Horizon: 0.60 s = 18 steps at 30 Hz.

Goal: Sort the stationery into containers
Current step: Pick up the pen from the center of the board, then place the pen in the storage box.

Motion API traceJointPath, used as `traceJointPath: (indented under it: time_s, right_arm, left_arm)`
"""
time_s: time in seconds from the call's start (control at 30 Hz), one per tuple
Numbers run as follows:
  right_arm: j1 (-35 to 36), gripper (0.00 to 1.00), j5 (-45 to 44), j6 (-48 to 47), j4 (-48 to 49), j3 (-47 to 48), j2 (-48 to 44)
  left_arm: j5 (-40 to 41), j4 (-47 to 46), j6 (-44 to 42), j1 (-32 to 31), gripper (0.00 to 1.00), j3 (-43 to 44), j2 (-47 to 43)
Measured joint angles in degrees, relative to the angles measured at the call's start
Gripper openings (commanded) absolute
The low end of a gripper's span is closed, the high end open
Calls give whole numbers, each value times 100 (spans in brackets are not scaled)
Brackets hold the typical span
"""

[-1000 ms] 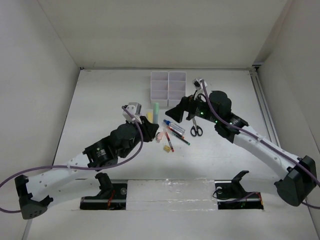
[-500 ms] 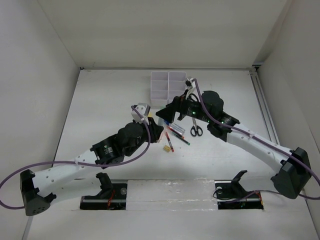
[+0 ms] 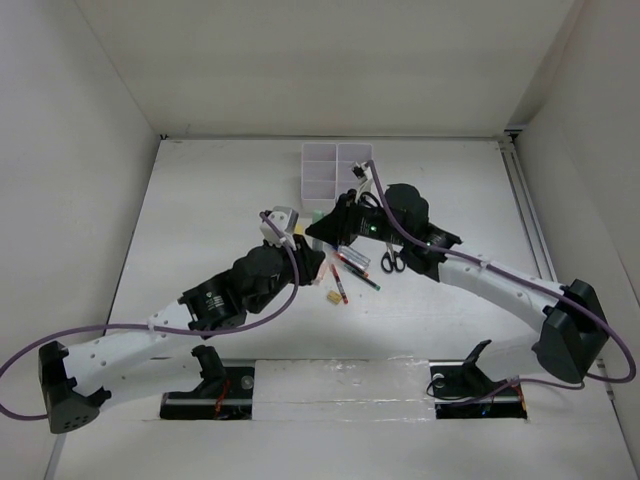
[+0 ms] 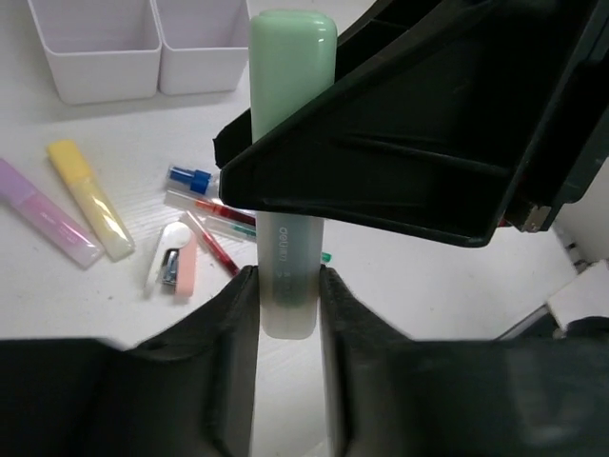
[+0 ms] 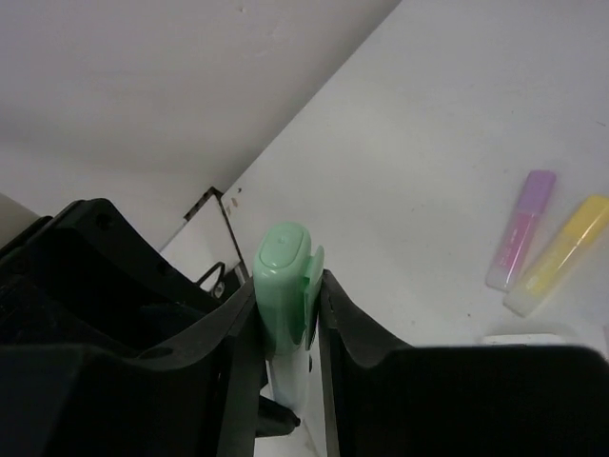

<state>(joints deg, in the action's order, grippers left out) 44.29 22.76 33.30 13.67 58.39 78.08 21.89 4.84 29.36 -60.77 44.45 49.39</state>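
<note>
Pinching the clear lower end of the green highlighter, the left fingers press on it from both sides, its capped end pointing away from them toward the tray. The right fingers are closed on the same highlighter up by its cap, one on each side and touching it, so both arms grip it at once. In the left wrist view the black body of the right arm's end crosses in front of the barrel's middle. From above, the two sets of fingers meet just near of the tray's near edge, and the highlighter shows only as a sliver of green. On the surface, to the left in the left wrist view, a purple highlighter and a yellow highlighter lie side by side, apart from the tray. Nearer in lie a blue-capped marker, a red pen and a small pink-and-white item. Scissors lie to the right, partly under the right arm, and a yellow eraser sits on the near side of the pens.
</note>
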Motion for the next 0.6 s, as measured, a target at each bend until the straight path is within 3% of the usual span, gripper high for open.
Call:
traceJointPath:
  time_s: [0.03, 0.1, 0.3, 0.6]
  right_arm:
    - [-2, 0, 20, 9, 33, 4, 26]
    - [-7, 0, 17, -13, 61, 7, 44]
    - [-428, 0, -278, -483, 120, 321, 319]
    - [-1801, 0, -1233, -1825, 144, 2614, 2465]
  left_arm:
    - [7, -4, 0, 7, 37, 0, 4]
    - [22, 11, -35, 7, 99, 0, 35]
    - [284, 118, 223, -17, 100, 0, -4]
    - [1174, 1062, 1123, -26, 100, -4, -136]
